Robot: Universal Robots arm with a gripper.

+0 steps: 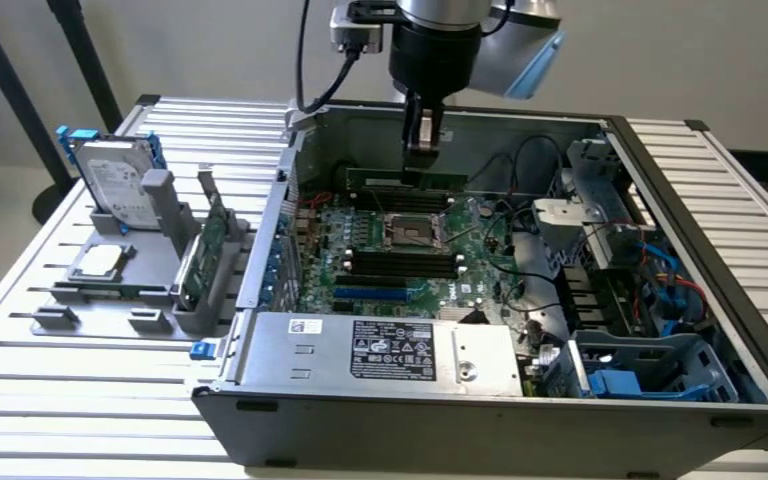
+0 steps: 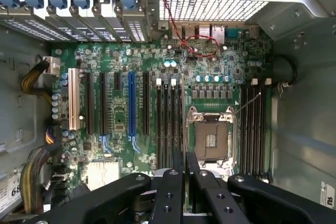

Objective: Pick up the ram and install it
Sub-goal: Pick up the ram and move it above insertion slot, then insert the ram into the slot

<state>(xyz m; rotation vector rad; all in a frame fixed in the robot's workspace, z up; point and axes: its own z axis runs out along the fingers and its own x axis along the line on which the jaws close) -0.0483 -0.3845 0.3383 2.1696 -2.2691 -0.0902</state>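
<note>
The ram, a slim dark-green stick, hangs level inside the open computer case, above the far side of the motherboard. My gripper comes straight down from above and is shut on the ram's middle. In the wrist view the gripper has its black fingers pressed close together over the motherboard, between the black memory slots and the CPU socket. More black slots lie on the socket's other side. In the exterior view the nearer slots sit in front of the CPU socket.
On the exterior view's left a grey holder carries a silver hard drive in a blue frame and an upright green card. The power supply fills the case's near side. Black cables and drive cages crowd the right.
</note>
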